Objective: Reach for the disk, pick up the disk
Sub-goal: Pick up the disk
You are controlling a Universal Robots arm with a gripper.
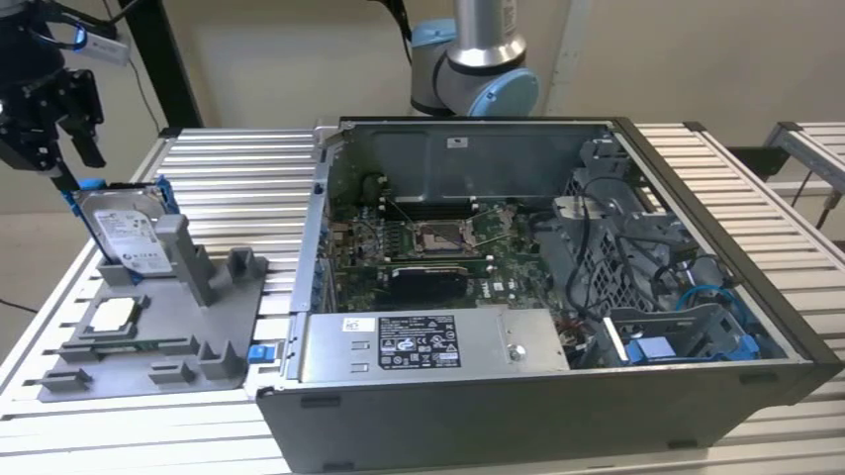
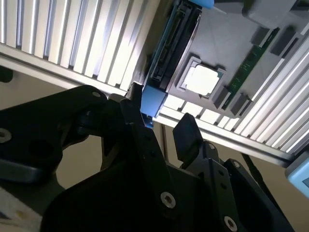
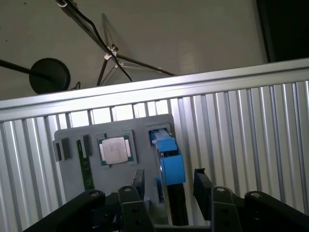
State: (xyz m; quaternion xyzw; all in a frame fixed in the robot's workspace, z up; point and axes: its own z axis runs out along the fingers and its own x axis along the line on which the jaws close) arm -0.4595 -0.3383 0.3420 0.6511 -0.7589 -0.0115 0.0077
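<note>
The black two-fingered gripper point(image 1: 79, 170) hangs over the exterior view's left end of the slatted aluminium table point(image 1: 237, 158). It is just above the disk point(image 1: 129, 230), a flat rectangular silver-grey metal hard drive with a white printed label, framed by a blue plastic carrier bracket. The disk stands on edge, leaning slightly, in a slot of a flat grey plastic holder point(image 1: 218, 307). Its labelled face is turned toward the exterior camera and its thin upper edge points up toward the gripper. The disk lies directly below the jaws. In the first wrist view its blue-capped upper edge point(image 3: 170, 164) runs lengthwise through the gap between the two fingertips point(image 3: 202, 181), so one finger stands on either side of its thickness, facing its broad faces. The jaws are parted wider than the disk is thick and hold nothing. In the second wrist view one finger point(image 2: 133, 108) sits right beside the blue corner, though whether it touches cannot be told. The gripper is over the disk's upper corner toward the exterior view's left rather than over its middle. A small square silver processor chip point(image 2: 205, 79) lies flat in the holder just beside the disk. An open grey computer case point(image 1: 528, 426) stands well apart toward the exterior view's right.
</note>
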